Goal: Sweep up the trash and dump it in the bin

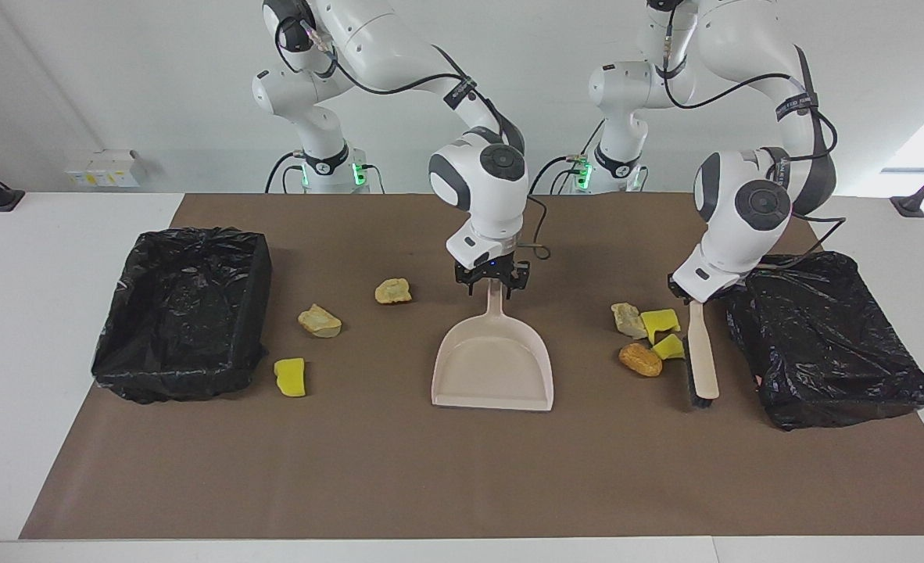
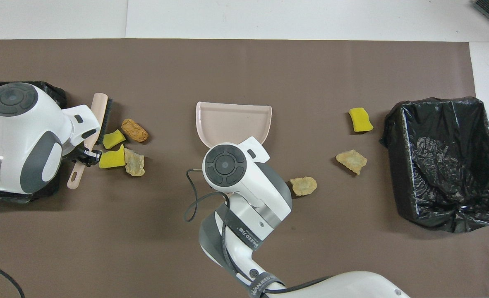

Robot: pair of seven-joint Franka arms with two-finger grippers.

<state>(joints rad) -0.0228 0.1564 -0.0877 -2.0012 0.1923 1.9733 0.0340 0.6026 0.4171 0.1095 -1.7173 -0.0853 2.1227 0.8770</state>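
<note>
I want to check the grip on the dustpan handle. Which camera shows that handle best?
The facing view: the dustpan handle runs in plain sight from the pan up into the right gripper, which is closing on it. In the overhead view the right arm's wrist covers the handle; only the dustpan tray shows.
</note>
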